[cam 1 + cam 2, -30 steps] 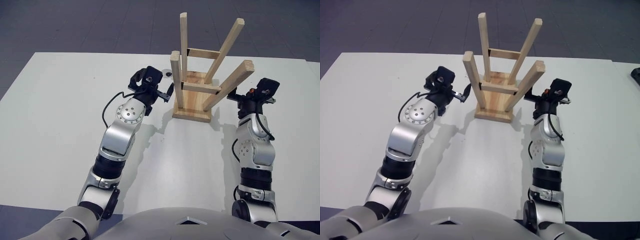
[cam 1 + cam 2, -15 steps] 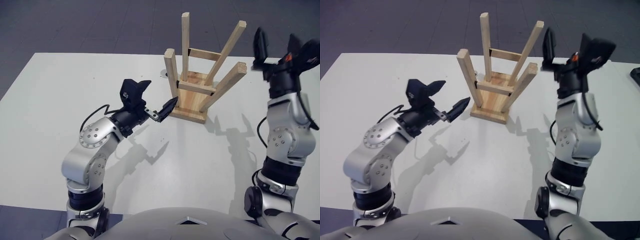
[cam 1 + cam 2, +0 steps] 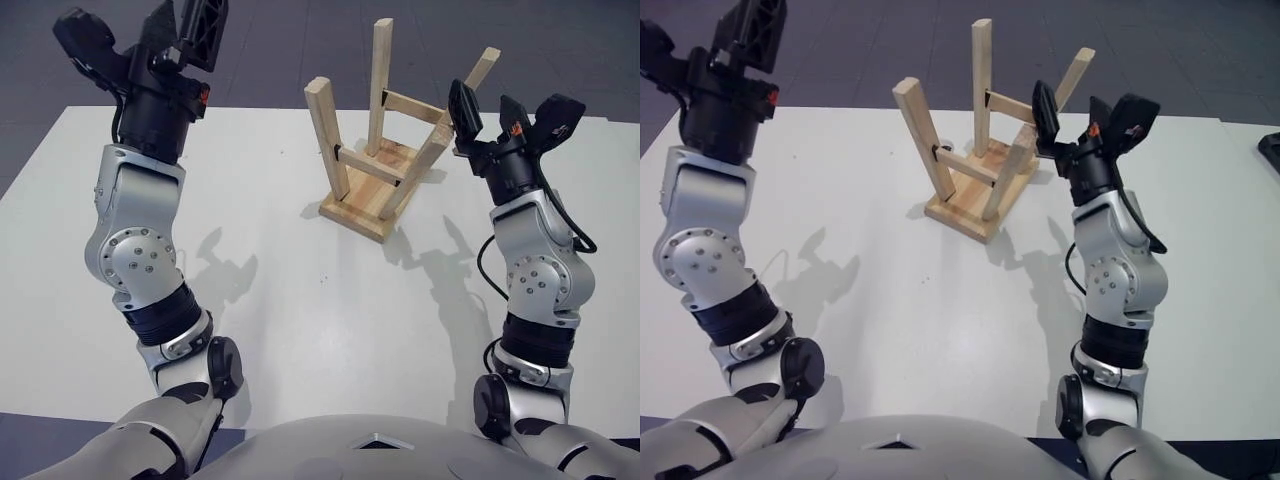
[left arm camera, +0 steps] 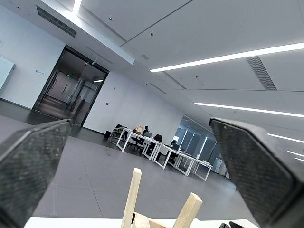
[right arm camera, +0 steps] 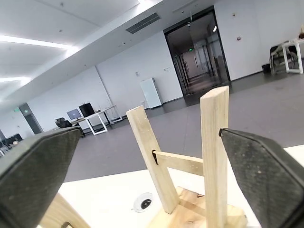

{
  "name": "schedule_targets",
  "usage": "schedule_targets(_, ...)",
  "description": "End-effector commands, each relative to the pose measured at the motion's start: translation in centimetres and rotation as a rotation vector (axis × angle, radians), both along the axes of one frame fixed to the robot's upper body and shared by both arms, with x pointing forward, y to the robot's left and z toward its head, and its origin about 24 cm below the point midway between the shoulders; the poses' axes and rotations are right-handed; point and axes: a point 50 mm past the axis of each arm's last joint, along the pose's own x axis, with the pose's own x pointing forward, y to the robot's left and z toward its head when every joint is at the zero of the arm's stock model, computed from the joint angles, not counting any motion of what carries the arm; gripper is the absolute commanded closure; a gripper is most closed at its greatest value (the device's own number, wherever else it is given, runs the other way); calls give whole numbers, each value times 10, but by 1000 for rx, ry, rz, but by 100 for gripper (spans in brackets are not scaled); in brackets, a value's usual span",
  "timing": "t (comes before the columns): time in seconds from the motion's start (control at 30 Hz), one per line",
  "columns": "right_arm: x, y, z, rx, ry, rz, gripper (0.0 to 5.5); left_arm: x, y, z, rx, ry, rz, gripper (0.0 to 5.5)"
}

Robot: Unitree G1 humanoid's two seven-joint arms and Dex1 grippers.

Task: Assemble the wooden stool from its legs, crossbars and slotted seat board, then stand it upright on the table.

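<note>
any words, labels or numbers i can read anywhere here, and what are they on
None can be read.
green sign high in the background of the right wrist view: too small to read.
right hand: a small orange mark on its body, too small to tell whether it holds letters.
stool and table: no print seen.

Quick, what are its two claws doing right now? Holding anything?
Left gripper: open, holding nothing.
Right gripper: open, holding nothing.
</note>
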Motion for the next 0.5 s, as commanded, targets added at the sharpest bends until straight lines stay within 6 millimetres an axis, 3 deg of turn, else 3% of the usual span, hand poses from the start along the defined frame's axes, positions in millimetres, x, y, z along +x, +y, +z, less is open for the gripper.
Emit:
schedule_targets(0.03, -2, -28, 58, 204, -251, -43, 12, 1, 7, -7, -61, 22, 52, 10)
schedule_targets(0.07, 3, -38, 58, 179, -221, -102, 12, 1, 12, -5, -86, 15, 79, 10)
schedule_targets(0.13, 17, -41, 41, -89, -80, -236, 12, 0, 24, 0, -124, -7, 147, 10)
schedule_targets(0.2, 22, -28, 21, -349, -13, -229, 12, -2, 34, 8, -155, -32, 210, 10)
schedule_targets(0.33, 21, 2, -13, -611, 37, -89, 12, -8, 46, 23, -153, -82, 270, 10)
schedule_targets(0.4, 14, 18, -25, -667, 30, 20, 12, -10, 50, 27, -144, -92, 289, 10)
schedule_targets(0.5, -2, 36, -17, -535, -48, 192, 57, -10, 56, 25, -129, -76, 315, 10)
